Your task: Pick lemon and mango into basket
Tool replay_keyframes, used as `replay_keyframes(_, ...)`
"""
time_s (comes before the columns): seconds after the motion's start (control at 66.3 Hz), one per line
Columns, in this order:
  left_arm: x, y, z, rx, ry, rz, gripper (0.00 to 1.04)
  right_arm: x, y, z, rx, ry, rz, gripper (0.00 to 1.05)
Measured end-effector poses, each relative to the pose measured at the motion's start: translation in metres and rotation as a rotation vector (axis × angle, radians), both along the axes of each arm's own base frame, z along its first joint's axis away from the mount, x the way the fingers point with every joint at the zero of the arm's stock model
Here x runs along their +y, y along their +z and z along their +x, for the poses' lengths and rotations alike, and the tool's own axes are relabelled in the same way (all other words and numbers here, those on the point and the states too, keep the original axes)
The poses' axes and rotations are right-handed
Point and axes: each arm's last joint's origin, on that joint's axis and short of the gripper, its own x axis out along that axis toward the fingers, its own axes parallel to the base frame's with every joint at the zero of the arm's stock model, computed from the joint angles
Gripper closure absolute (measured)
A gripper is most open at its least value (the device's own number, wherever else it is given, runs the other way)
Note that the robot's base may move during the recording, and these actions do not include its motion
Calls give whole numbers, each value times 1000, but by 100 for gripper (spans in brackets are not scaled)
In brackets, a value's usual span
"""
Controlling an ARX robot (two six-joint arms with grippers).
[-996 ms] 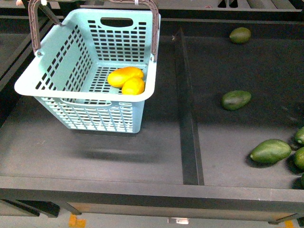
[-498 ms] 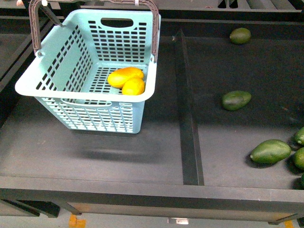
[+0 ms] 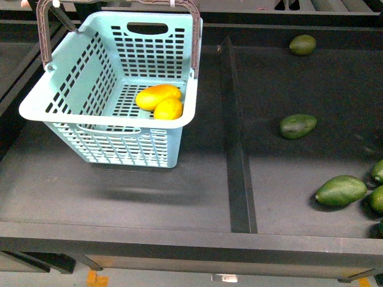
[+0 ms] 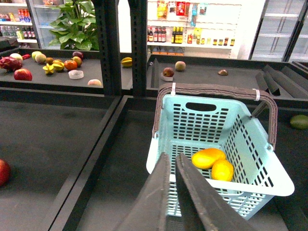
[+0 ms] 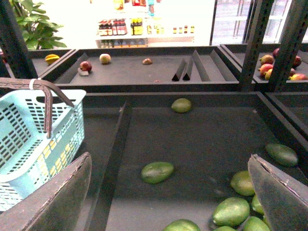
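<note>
The light teal basket stands in the left bin with its brown handles up. Inside it, at the right side of the floor, the long yellow-orange mango lies touching the rounder lemon. Neither arm shows in the front view. In the left wrist view my left gripper is shut and empty, hovering just outside the near wall of the basket, with the mango and lemon beyond it. My right gripper is wide open over the right bin, holding nothing; the basket shows at its side.
A raised black divider splits the two bins. Dark green fruits lie in the right bin: one at the back, one mid-bin, a cluster at the right edge. Shelves with other fruit stand behind.
</note>
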Motion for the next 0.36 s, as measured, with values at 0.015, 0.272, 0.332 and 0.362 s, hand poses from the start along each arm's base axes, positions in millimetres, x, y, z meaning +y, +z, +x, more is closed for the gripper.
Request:
replay_keyframes(0.015,0,0,0,0,0,0,88,0,0,0,0,0,0,9)
replay_keyframes(0.272,0,0,0,0,0,0,32,0,0,0,0,0,0,9)
replay_keyframes(0.332,0,0,0,0,0,0,19,0,0,0,0,0,0,9)
replay_keyframes(0.362,0,0,0,0,0,0,12,0,0,0,0,0,0,9)
